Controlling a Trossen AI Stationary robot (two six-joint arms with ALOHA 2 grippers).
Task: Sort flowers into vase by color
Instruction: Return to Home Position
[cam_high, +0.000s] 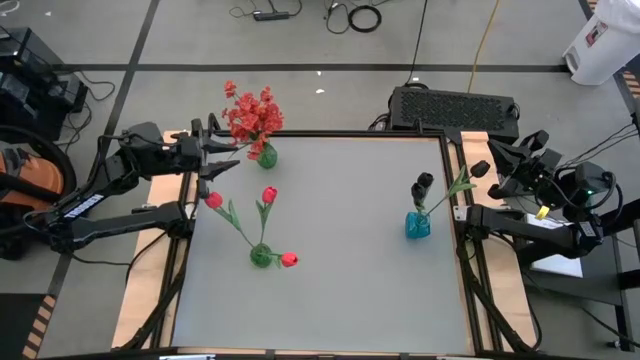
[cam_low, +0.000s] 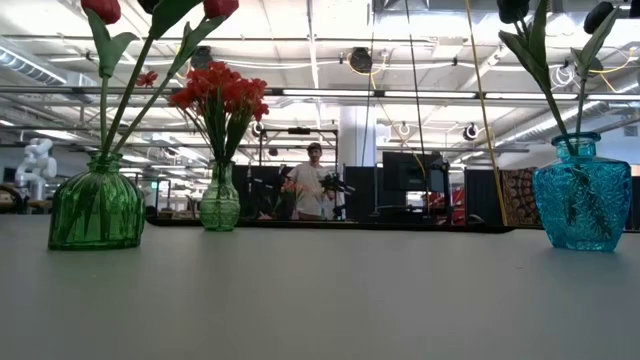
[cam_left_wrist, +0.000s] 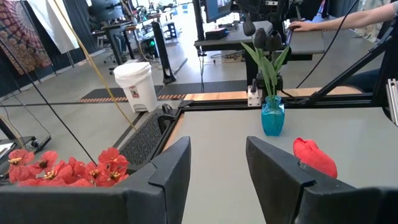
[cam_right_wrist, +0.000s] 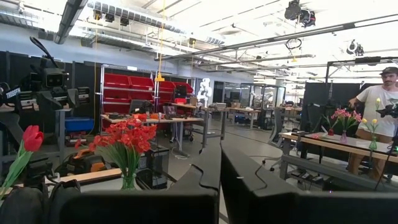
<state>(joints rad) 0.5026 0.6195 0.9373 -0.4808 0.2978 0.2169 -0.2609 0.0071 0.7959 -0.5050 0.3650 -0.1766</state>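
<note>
The left pincer (cam_left_wrist: 217, 143) hung released beside the red sprays (cam_high: 252, 113); the right pincer (cam_right_wrist: 220, 152) sat clenched, empty. Withdrawing should avoid brushing them.

Red flowers (cam_high: 252, 112), green vases (cam_high: 261, 256); blue vase (cam_high: 418, 226).

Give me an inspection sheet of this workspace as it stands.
Surface: grey table holding three vases only.
Job's things: red sprays in slim green vase; red tulips in squat green vase; black flowers in blue vase.
Clutter: nothing seen.
End effectors: left end effector open, at left table edge beside the sprays; right end effector shut, at right edge.
Cables: loose cables on floor beyond table.
Surroundings: person at benches behind; white bin on floor.
</note>
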